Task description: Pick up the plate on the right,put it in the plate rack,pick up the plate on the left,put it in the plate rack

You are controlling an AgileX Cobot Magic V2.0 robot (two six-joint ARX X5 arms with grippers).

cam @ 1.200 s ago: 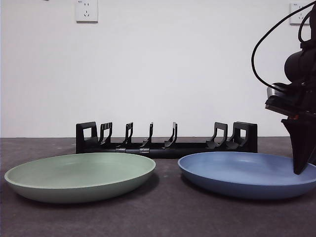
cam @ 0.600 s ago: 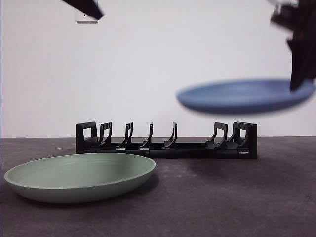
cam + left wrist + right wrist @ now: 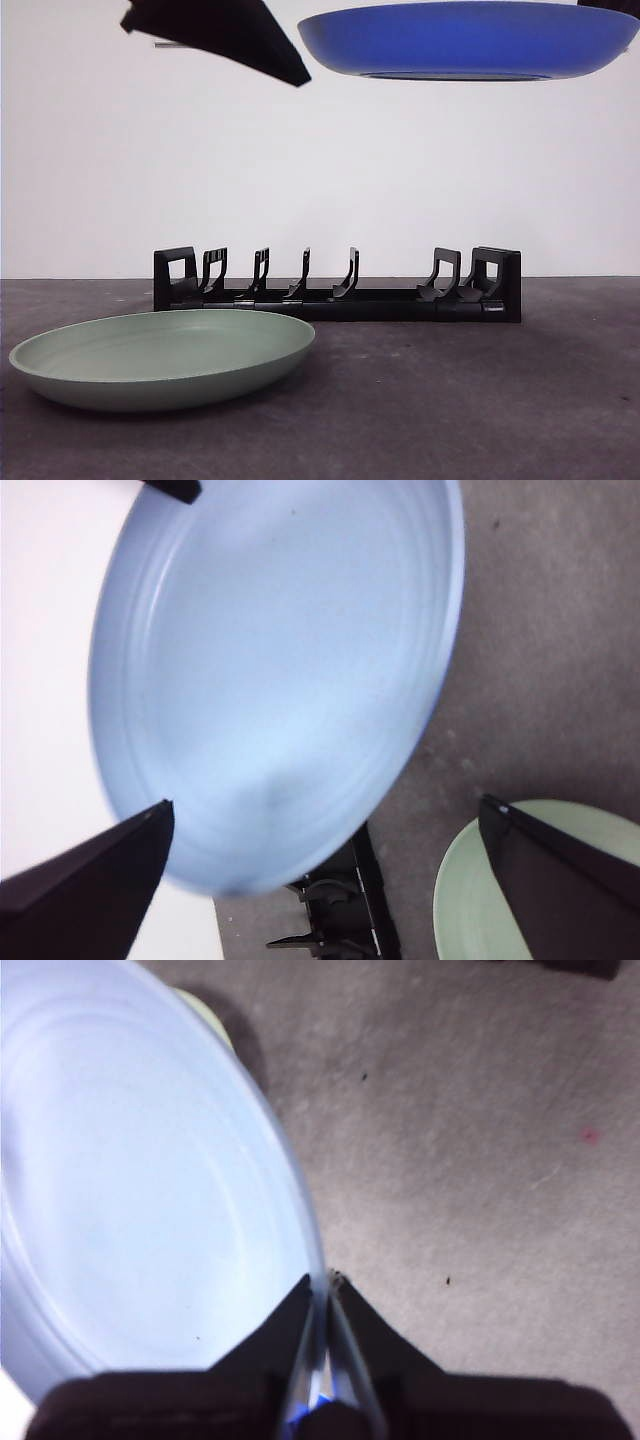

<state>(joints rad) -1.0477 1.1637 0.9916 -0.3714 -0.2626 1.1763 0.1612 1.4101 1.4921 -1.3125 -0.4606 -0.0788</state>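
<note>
The blue plate [image 3: 460,40] hangs level, high above the table at the top right of the front view. My right gripper [image 3: 322,1295] is shut on its rim, and the plate [image 3: 130,1210] fills much of the right wrist view. My left gripper [image 3: 325,802] is open, its jaws spread wide on either side of the blue plate's [image 3: 270,680] edge without touching it. In the front view the left gripper [image 3: 285,72] shows as a dark wedge just left of the plate. The green plate [image 3: 160,360] lies on the table at front left. The black plate rack [image 3: 335,295] stands behind it with nothing in its slots.
The dark grey table [image 3: 470,400] runs to a white wall behind the rack. Part of the green plate [image 3: 465,910] and one end of the rack [image 3: 335,920] show below the left gripper.
The blue plate has gone up from the table at the right to the top of the view. The left gripper has come in from the upper left towards its edge.
</note>
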